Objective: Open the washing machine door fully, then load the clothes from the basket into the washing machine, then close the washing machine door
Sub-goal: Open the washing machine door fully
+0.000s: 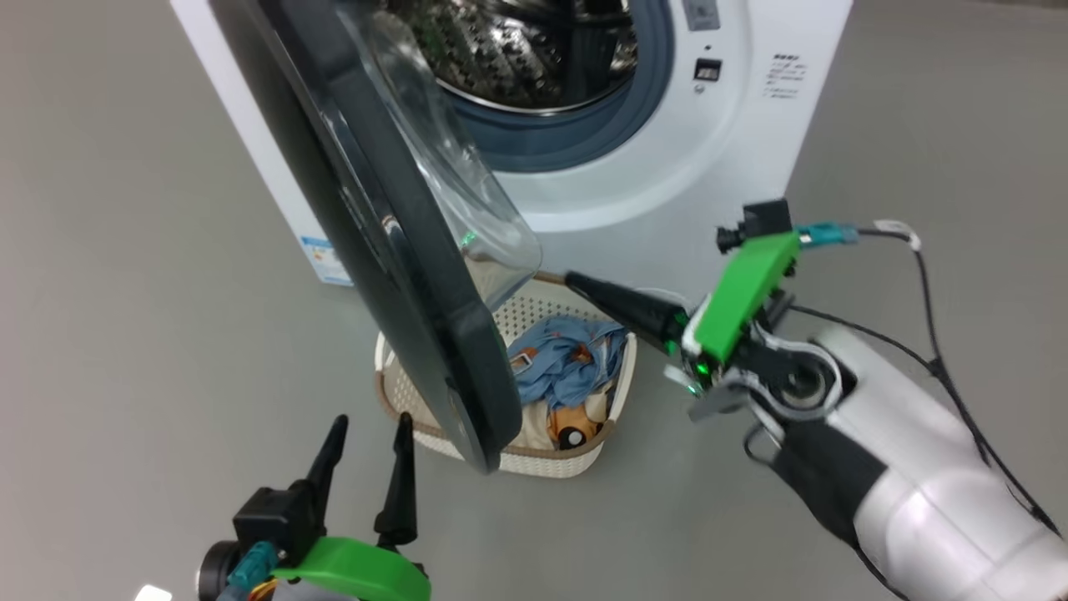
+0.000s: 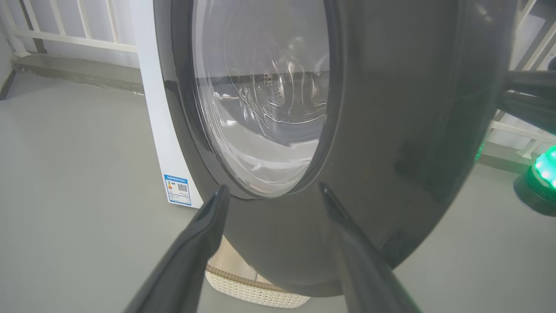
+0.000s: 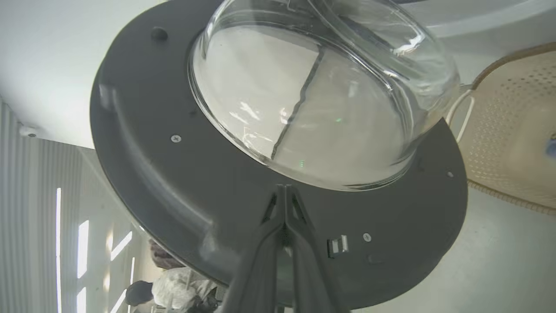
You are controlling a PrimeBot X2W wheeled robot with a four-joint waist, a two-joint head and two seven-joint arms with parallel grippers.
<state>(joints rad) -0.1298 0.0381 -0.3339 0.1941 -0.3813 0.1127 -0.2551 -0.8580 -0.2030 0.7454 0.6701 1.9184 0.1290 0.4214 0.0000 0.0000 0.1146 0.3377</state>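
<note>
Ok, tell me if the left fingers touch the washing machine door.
Apart. The head view shows basket and floor between the fingers of the left gripper and the washing machine door.

The left gripper [image 1: 373, 417] and right gripper [image 1: 575, 280] have tapered black fingers [image 1: 400, 484] on green mounts [image 1: 743, 292]; black cables [image 1: 941, 367] run along the white right forearm [image 1: 918, 467].

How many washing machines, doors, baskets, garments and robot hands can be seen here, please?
washing machine: 1
washing machine door: 1
basket: 1
garments: 2, the light blue garment and the cream garment
hands: 2, the left hand open, the right hand shut
total: 7
</note>
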